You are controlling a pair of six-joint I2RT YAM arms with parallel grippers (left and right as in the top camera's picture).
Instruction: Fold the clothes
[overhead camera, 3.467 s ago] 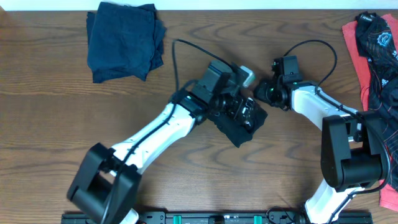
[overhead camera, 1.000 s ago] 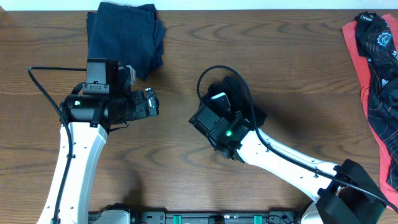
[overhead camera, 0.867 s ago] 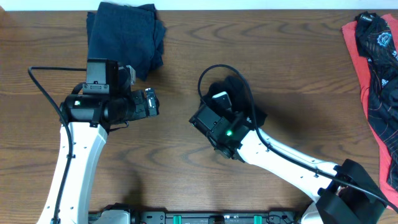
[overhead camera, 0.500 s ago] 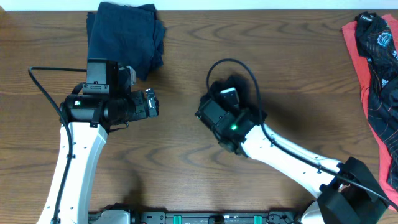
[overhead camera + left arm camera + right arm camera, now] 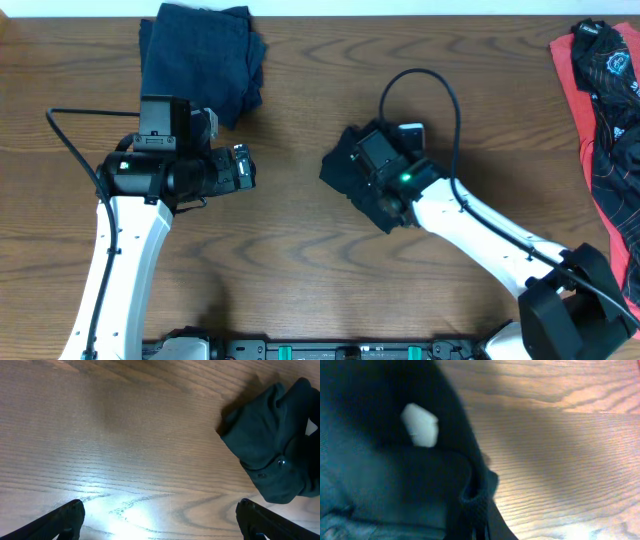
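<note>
Lying under the right gripper (image 5: 365, 160) is a bunched black garment (image 5: 337, 172); that gripper's fingers are shut. Left of that garment the left gripper (image 5: 245, 167) hangs with fingers wide apart, holding nothing. A folded navy garment (image 5: 200, 65) lies further left, and coral-red and patterned clothes (image 5: 600, 110) lie well to the garment's right.

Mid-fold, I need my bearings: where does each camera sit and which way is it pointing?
Overhead: above the table, looking straight down; shows the left gripper over bare wood and the right arm over the black garment.
Left wrist: above the table, looking down at the wood beside the black garment; its fingertips sit spread at the bottom corners.
Right wrist: close against the black garment, a white patch on it; its fingers are shut.
Shared: the black garment, in all three.
</note>
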